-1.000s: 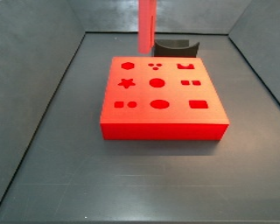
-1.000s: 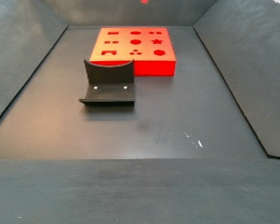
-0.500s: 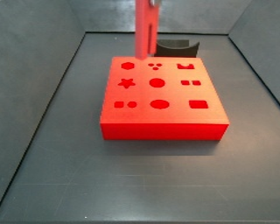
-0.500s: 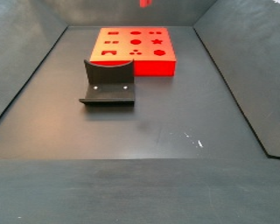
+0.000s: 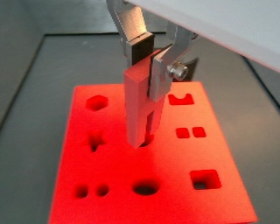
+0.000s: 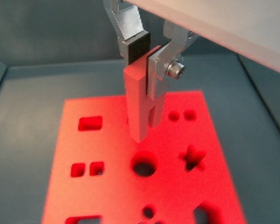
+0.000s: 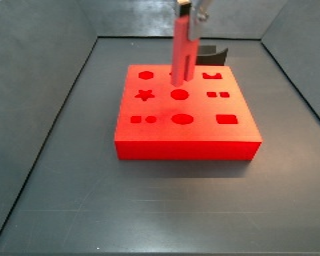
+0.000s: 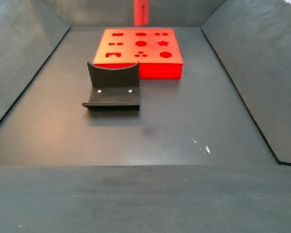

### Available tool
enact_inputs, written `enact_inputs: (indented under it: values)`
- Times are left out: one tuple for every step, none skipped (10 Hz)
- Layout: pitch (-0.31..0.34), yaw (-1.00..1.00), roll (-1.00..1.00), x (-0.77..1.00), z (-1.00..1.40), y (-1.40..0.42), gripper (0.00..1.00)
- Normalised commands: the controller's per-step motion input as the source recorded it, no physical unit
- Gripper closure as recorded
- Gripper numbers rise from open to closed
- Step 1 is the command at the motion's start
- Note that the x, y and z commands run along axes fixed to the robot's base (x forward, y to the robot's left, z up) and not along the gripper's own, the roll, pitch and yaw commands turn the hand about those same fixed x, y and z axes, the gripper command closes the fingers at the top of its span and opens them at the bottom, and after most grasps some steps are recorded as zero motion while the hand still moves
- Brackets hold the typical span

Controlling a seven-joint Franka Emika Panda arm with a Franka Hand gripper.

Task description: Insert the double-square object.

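My gripper (image 5: 149, 63) is shut on the double-square object (image 5: 136, 105), a long bright red peg that hangs upright from the jaws. Both wrist views show it, with the gripper (image 6: 146, 59) above the peg (image 6: 140, 101). The peg's lower end is split in two and hangs above the middle of the big red block (image 5: 119, 197) with shape-holes. In a side view the peg (image 7: 182, 50) stands over the block's (image 7: 187, 140) far half, with the gripper (image 7: 190, 10) at the frame's top. The double-square hole (image 5: 191, 133) lies beside the peg's tip.
The dark fixture (image 7: 210, 55) stands just behind the red block; it also shows in a side view (image 8: 112, 86) in front of the block (image 8: 141, 68). Grey walls (image 7: 63, 90) slope up around the dark floor (image 8: 173, 136).
The peg has come down and shifted right over the block's far half. More of it now shows at the top of the side view with the fixture in front.
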Motion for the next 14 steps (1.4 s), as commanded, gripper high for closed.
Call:
enact_inputs:
  values:
    - [0.0, -0.52, 0.2, 0.64, -0.17, 0.07, 1.0]
    - [0.0, -0.49, 0.07, 0.7, -0.07, 0.07, 1.0]
    - [0.0, -0.59, -0.07, 0.61, 0.0, 0.1, 1.0]
    - [0.019, -0.64, -0.22, 0.57, 0.0, 0.11, 1.0]
    - [0.026, -0.65, -0.26, 0.54, 0.0, 0.06, 1.0]
    - [0.02, -0.66, -0.21, 0.53, -0.09, 0.09, 1.0]
    - [0.0, -0.65, -0.17, 0.55, -0.19, 0.11, 1.0]
    - [0.0, -0.67, -0.12, 0.54, -0.29, 0.12, 1.0]
    - [0.0, -0.72, -0.07, 0.49, -0.32, 0.18, 1.0]
    - [0.0, -0.73, 0.0, 0.4, -0.26, 0.16, 1.0]
    - [0.027, -0.74, 0.0, 0.32, -0.17, 0.11, 1.0]
    - [0.089, -0.61, 0.0, 0.13, -0.02, 0.01, 1.0]
    - [0.067, -0.59, 0.0, 0.07, -0.04, 0.0, 1.0]
    - [0.07, -0.62, 0.0, 0.0, -0.07, 0.0, 1.0]
